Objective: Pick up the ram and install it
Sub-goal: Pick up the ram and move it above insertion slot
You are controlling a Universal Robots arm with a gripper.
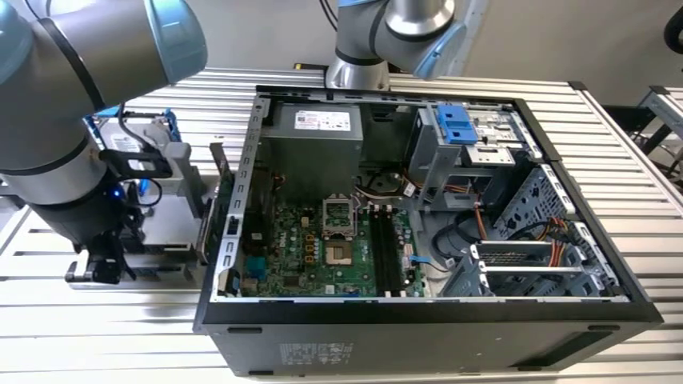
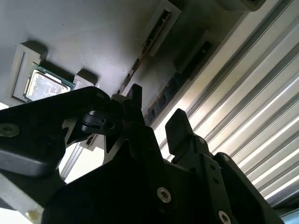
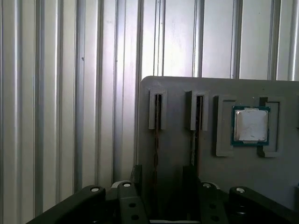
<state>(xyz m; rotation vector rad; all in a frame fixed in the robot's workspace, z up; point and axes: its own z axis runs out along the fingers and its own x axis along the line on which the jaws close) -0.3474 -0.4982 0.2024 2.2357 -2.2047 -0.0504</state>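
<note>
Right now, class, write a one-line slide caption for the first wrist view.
Open gripper lined up on a ram stick slotted in a grey tray that also holds a CPU chip.

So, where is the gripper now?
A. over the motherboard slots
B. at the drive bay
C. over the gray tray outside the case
C: the first wrist view shows the open gripper over the tray, and the exterior view puts it outside the case.

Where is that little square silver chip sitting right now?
In the first wrist view the silver chip lies flat in a recess of the grey tray, beside its two narrow slots.
</note>
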